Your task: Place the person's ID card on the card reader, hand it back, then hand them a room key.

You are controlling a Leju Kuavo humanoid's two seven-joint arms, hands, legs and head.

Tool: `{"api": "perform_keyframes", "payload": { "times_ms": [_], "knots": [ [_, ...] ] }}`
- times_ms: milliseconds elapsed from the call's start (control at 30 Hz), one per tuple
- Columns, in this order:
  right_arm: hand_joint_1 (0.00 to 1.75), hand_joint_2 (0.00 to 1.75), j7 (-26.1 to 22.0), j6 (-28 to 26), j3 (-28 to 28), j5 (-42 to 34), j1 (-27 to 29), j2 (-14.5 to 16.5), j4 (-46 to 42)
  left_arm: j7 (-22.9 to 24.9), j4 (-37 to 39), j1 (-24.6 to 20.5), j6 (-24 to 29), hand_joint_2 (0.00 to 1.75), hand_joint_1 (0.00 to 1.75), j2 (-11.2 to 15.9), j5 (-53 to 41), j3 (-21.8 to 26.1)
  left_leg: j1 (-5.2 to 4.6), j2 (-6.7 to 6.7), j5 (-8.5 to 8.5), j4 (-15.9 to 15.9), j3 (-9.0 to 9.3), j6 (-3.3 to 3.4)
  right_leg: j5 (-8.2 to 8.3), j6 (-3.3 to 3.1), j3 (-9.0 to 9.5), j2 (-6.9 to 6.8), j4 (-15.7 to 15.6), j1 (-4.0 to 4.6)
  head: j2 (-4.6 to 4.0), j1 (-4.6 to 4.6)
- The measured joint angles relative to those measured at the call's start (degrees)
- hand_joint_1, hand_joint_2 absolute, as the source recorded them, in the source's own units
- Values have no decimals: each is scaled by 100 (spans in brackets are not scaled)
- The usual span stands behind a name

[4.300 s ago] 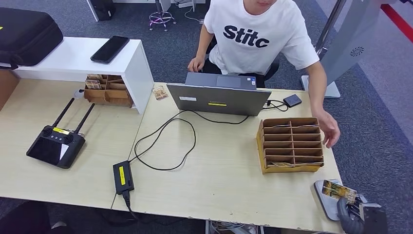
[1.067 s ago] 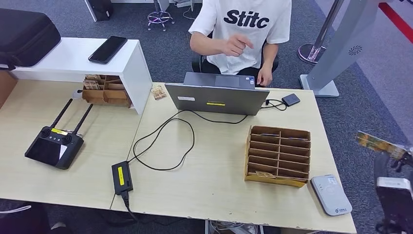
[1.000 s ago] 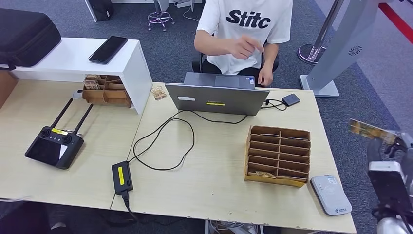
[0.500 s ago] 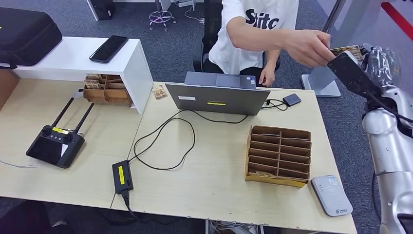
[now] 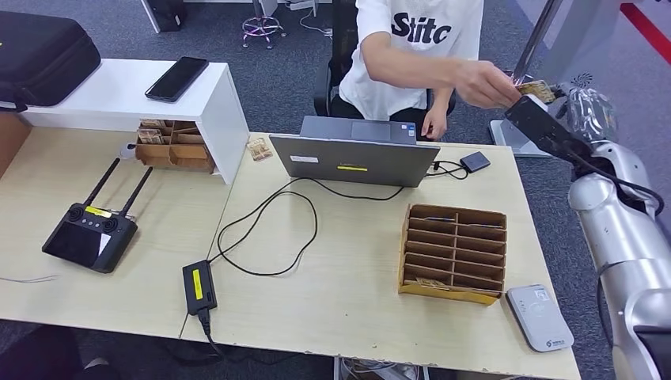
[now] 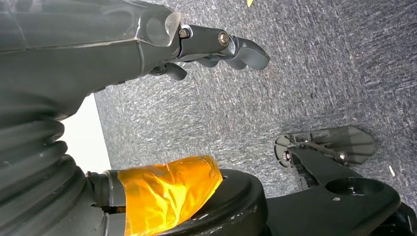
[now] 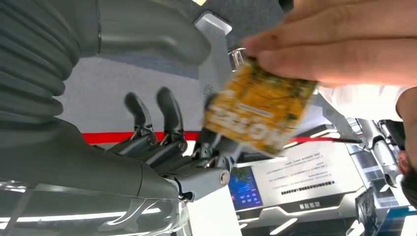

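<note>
One laptop [image 5: 352, 155], one phone [image 5: 177, 78] and one card reader [image 5: 540, 317] are visible. Two cardboard organizers [image 5: 453, 253] [image 5: 175, 146] sit on the desk [image 5: 348, 293]. One card [image 5: 537, 90] is held up.

An office: grey carpet [image 5: 269, 87], a desk [image 5: 356, 293] with a laptop [image 5: 348, 162], and a swivel-chair base [image 5: 261, 30].

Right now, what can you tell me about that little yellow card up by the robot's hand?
The ID card is a small, thin rectangle printed in yellow-brown with darker patterning and pale lettering, blurred here. It is in the air beyond the desk's far right corner, tilted. The person's hand pinches one edge; the opposite edge sits at the fingers of the robot's right hand. Whether those fingers are gripping it is unclear.
</note>
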Motion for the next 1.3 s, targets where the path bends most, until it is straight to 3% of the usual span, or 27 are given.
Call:
{"api": "perform_keyframes", "payload": {
  "times_ms": [167, 367, 800, 1000, 1300],
  "knots": [
    [0, 175, -127, -23, -2, -187, 203, 26, -147, -32, 0, 1, 1, 175, 0, -2, 56, 0, 0, 0, 0, 0, 1, 0, 0, 0, 0, 0, 0, 0, 0, 1],
    [0, 175, -181, -122, -88, -353, 911, 26, -1100, -95, 0, 7, -1, 175, 0, -3, 152, 0, 0, 0, -1, 0, 1, 0, -1, 0, -2, 0, -1, 1, 0, -1],
    [0, 175, -444, -595, -702, -152, 3524, -155, -4109, -196, 2, 82, 8, 175, 0, -2, 444, 5, 1, -1, -8, 0, -11, 4, -6, 2, -11, -3, -6, 1, 0, 1],
    [0, 175, -608, -725, -1188, -9, 4591, -165, -4984, -230, 1, 94, 8, 175, 0, -1, 515, 17, 1, 2, -10, -1, -15, 5, -8, 2, -17, -2, -6, 1, 0, 1],
    [0, 175, -650, -575, -1588, -64, 5102, -165, -5284, -311, 1, 98, 7, 175, 0, 2, 516, 20, 1, 7, -9, -1, -15, 5, -6, 2, -18, 2, -5, 1, 0, 1]
  ]
}}
